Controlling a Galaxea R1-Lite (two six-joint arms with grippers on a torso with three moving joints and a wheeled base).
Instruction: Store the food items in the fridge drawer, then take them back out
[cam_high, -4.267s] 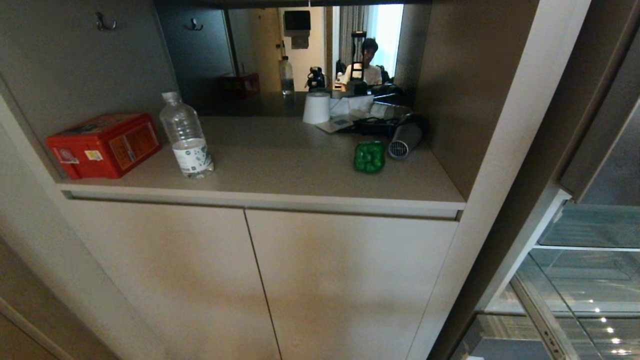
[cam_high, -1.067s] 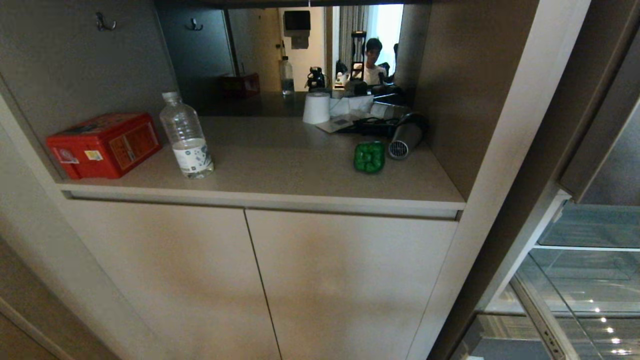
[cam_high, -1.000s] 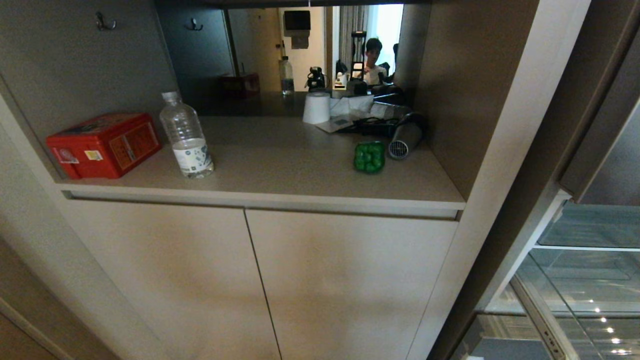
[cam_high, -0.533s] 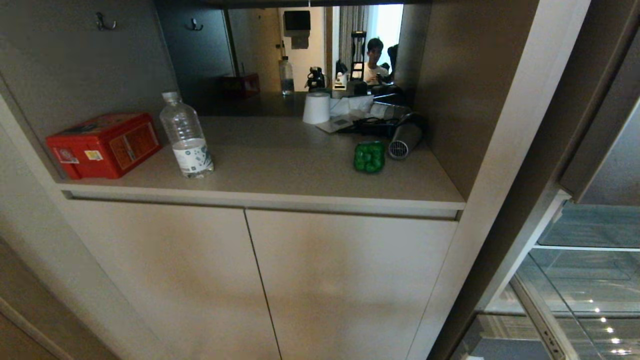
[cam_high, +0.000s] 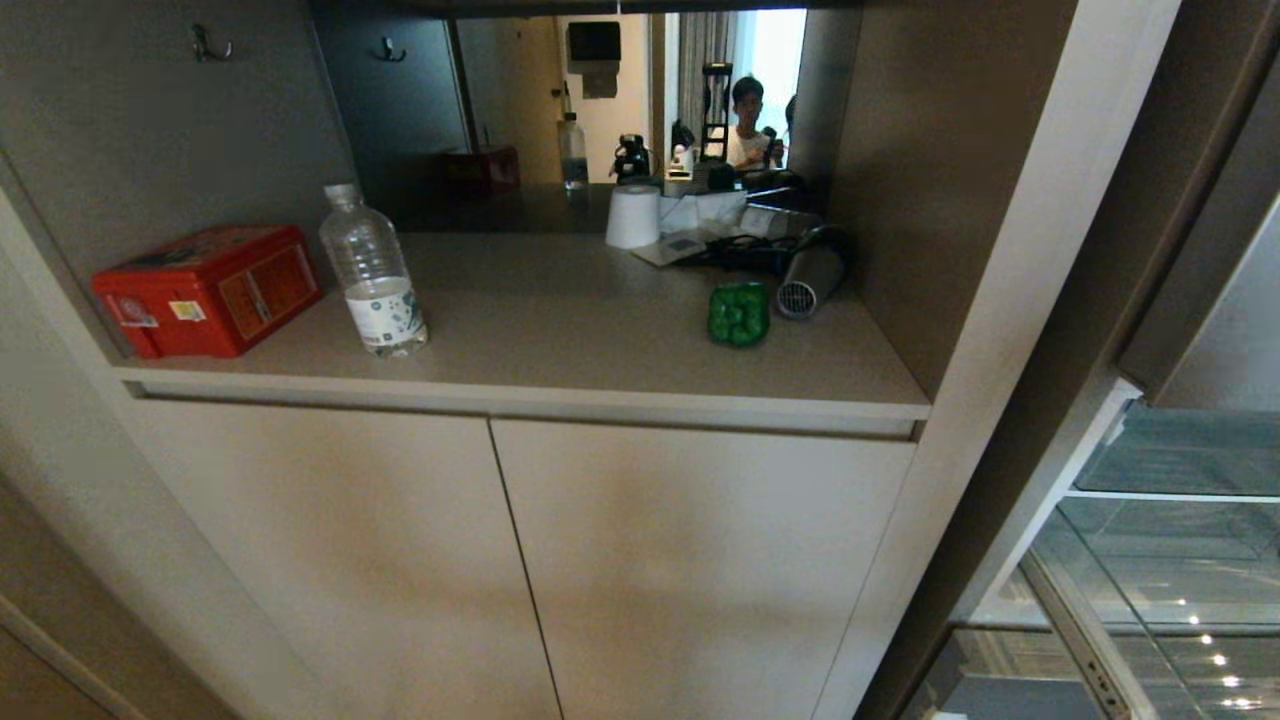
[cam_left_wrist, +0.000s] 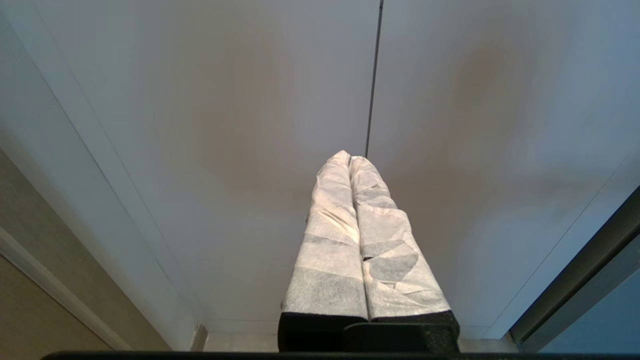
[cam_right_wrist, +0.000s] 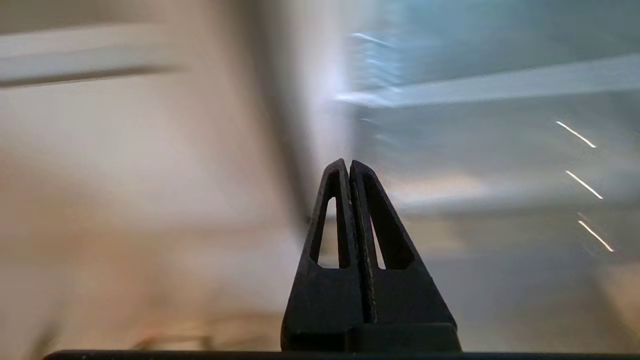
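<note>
The green bell pepper (cam_high: 739, 314) rests on the table (cam_high: 560, 340), toward its right end, just beside a grey hair dryer (cam_high: 806, 280) and well apart from the water bottle (cam_high: 373, 275) and red tin box (cam_high: 208, 289) at the left. The potato is not visible.

Neither arm appears in the head view. The right claw (cam_right_wrist: 348, 165) is pressed together and empty, pointing at the boundary between the cabinet side and the fridge interior (cam_high: 1180, 520). The left claw (cam_left_wrist: 349, 159) is likewise pressed together, facing the cabinet doors (cam_left_wrist: 250, 125).

The pepper lies above and to the left of the fridge opening, nearer the right arm. Its squat form offers no distinct long axis.
</note>
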